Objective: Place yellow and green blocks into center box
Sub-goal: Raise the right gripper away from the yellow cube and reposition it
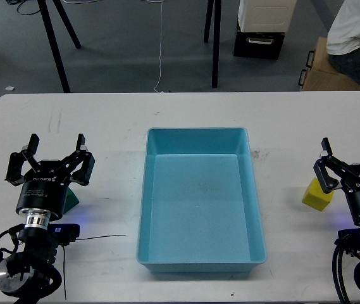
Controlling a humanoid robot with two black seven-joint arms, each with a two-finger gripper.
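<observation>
Both grippers stand spread wide and hold nothing. Left gripper [54, 147] hovers over the green block [71, 200], which sits on the tabletop [116, 114] mostly hidden behind the wrist; right gripper [350, 151] hangs just beside the yellow block [317, 194], well to the right of the light-blue tray [255, 209]. The tray is empty. The main risk is a misjudged descent: with so little of the green block showing, its exact edges are probably hard to place, so a finger could land on top or nudge it aside. On the right, a finger could clip the yellow block's corner and spin it away.
</observation>
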